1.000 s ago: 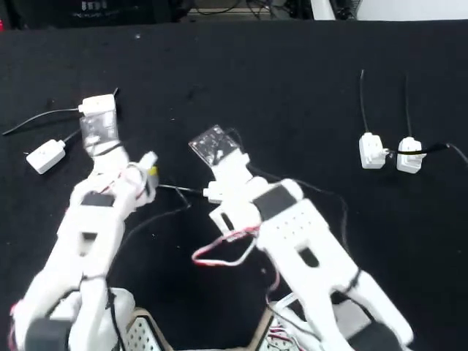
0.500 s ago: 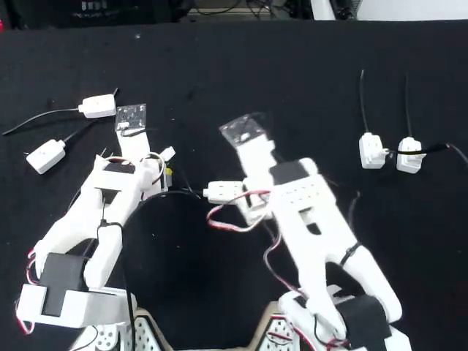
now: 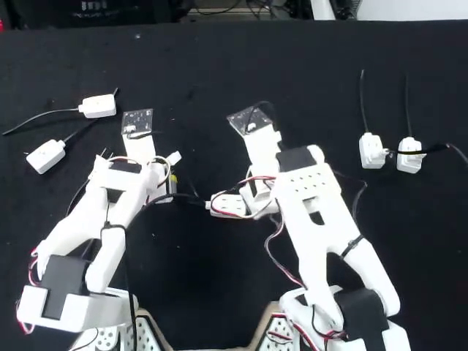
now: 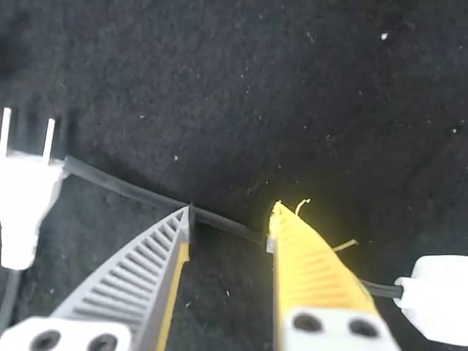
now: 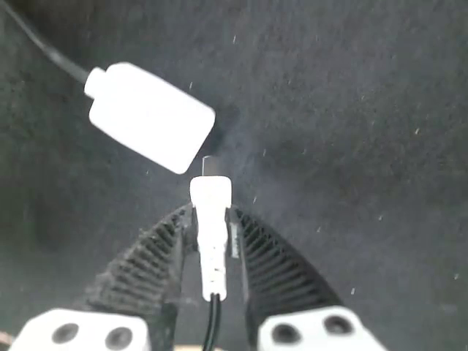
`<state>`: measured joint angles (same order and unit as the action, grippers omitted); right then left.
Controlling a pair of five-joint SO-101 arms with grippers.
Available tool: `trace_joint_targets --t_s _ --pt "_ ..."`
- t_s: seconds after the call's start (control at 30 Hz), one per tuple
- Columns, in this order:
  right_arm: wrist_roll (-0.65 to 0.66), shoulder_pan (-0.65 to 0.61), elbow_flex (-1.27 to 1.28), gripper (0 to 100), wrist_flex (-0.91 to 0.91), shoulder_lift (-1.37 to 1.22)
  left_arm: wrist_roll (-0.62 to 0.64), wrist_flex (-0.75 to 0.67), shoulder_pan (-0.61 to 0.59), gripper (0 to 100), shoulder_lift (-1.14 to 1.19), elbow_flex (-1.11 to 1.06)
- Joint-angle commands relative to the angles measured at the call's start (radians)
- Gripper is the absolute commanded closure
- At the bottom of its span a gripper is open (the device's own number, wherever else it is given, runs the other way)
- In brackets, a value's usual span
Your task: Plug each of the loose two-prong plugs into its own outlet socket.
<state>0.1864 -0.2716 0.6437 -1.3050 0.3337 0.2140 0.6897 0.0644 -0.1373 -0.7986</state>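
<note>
1. As the right arm has swung farther up the table and toward its own right over the last second, the held plug [image 5: 210, 219] has gone with it. The plug is clamped lengthwise between the fingers of the right gripper [image 5: 210, 213], its cord trailing back toward the wrist.
2. Its prong tip reaches the near edge of a socket block [image 5: 150, 117], which lies slanted across the plug's line. I judge insertion to be close but not done, and the slant wants correcting first.
3. The left gripper [image 4: 230, 212] has drawn back from the far left piece [image 3: 97, 106] that it stood over a second ago, and that piece has not shifted. The fingers now stand apart and empty, with a black cable [image 4: 124, 186] lying on the cloth between their tips. This reads as an arm still free for another plug.
4. Counted by the left gripper: one bare plug [image 4: 22, 201] with two prongs, and one white body [image 4: 439, 296], seemingly at the cable's other end.
5. Counted from above: four white cabled pieces on the black table [image 3: 219, 66], besides the socket block in the middle. They are the far left piece, a near left piece [image 3: 45, 155], and an inner right piece [image 3: 371, 151] just beside an outer right piece [image 3: 409, 155]. Which of them are plugs I cannot tell.
</note>
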Motion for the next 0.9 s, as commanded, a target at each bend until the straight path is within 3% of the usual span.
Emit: trace_joint_targets --t_s 0.0,0.1,0.27,0.57,0.87 --pt "0.069 -0.112 -0.022 98.8 -0.086 0.007 0.018 0.012 0.013 82 -0.071 0.016" --pt "0.098 -0.195 0.028 98.8 -0.072 0.005 0.018 0.012 0.013 82 -0.081 0.015" --pt "0.095 -0.204 0.093 98.8 0.072 -0.015 0.020 -0.021 0.013 82 -0.092 -0.022" --pt "0.129 -0.057 0.088 98.8 0.230 -0.119 0.012 0.031 0.013 82 -0.092 -0.027" --pt "0.126 -0.021 0.051 98.8 0.250 -0.128 0.012 0.061 0.024 82 -0.092 -0.041"
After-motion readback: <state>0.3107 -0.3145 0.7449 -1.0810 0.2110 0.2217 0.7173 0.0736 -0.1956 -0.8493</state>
